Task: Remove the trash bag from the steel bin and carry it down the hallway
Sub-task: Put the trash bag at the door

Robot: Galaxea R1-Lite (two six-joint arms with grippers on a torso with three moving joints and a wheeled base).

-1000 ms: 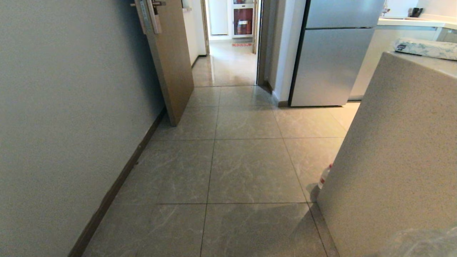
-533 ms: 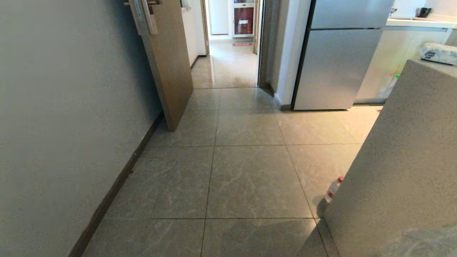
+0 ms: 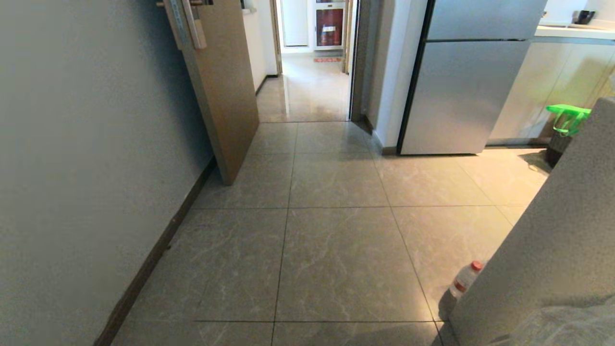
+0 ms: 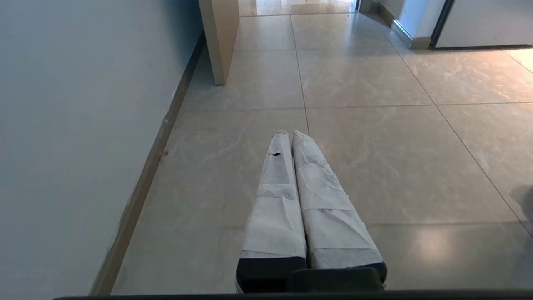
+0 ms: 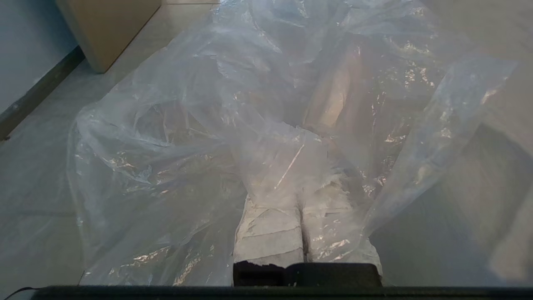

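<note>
head view: hallway (image 3: 336, 250) of grey marbled tiles, wall at 9 o'clock, open wooden door (image 3: 221, 91) at 11 o'clock, steel fridge (image 3: 461, 81) at 1 o'clock, green-topped item (image 3: 568, 117) at 2 o'clock. red-capped bottle (image 3: 464, 279) on floor at 4 o'clock, beside speckled counter side (image 3: 552, 250). trash bag (image 3: 571, 327) edge at 5 o'clock corner. left gripper (image 4: 290, 133) above tiles, fingers pressed together, nothing held. right gripper (image 5: 300, 196) fingers clamped tight on trash bag, clear crinkled film draped over them. steel bin not visible.
</note>
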